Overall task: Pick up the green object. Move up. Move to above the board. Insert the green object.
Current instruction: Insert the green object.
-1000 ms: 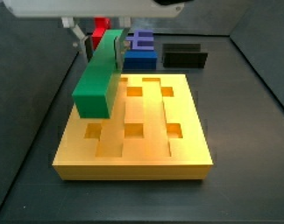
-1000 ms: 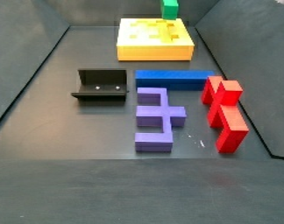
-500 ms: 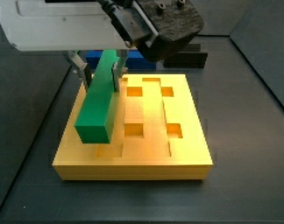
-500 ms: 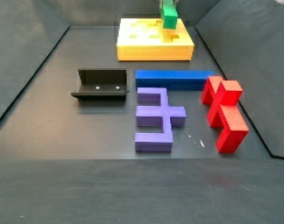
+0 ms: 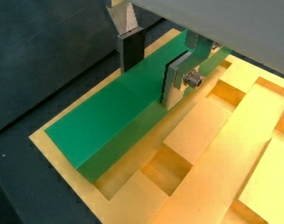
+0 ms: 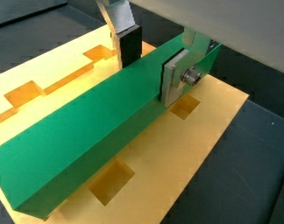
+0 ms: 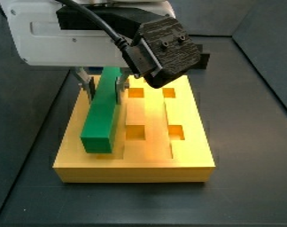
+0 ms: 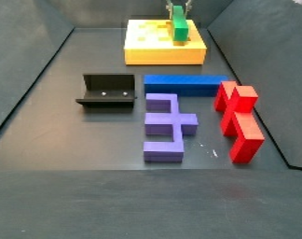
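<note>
Gripping: the claw [image 5: 154, 59] was closed on the green bar [image 5: 124, 109], one silver finger [image 6: 173, 75] pressed to each long side near the middle.
Green bar: clamped between the fingers, it stretched lengthwise both ways from the claw, low over the yellow board [image 7: 182, 151] along one long edge, as a side view [image 7: 102, 115] showed.
Board: directly beneath the claw, its square holes [image 5: 165, 166] lay open beside the bar.
Table: well away from the claw sat the black fixture [image 8: 107, 91], blue block [image 8: 187, 84], purple piece [image 8: 168, 125] and red pieces [image 8: 240, 122].
</note>
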Robot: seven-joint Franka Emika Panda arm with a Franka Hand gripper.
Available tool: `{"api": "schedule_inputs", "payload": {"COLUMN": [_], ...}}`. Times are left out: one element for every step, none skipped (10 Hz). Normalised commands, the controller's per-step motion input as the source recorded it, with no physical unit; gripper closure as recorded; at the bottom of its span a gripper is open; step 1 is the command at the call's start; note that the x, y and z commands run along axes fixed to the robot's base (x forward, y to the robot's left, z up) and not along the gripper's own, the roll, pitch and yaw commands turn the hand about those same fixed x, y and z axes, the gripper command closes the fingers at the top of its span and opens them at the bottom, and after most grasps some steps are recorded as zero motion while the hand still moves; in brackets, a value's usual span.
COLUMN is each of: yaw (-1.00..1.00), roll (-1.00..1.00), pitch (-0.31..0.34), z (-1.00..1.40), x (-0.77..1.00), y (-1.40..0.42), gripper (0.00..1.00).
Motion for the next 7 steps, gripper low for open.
{"api": "schedule_inputs", "payload": {"yaw": [0.00,0.00,0.00,0.12,0.18,0.11,0.09], "roll": [0.00,0.07,0.09,0.15,0.16,0.16,0.19], "pitch": [0.000,0.000,0.000,0.000,0.000,0.010,0.039], "z": [-0.23,-0.25,-0.22,-0.17,-0.17,-0.18,-0.12], "x": [0.00,0.00,0.00,0.06,0.21,0.21,0.25], "y": [0.00,0.00,0.00,0.00,0.00,0.00,0.00], "gripper": [1.00,1.00,1.00,1.00,1.00,1.00,1.00]}}
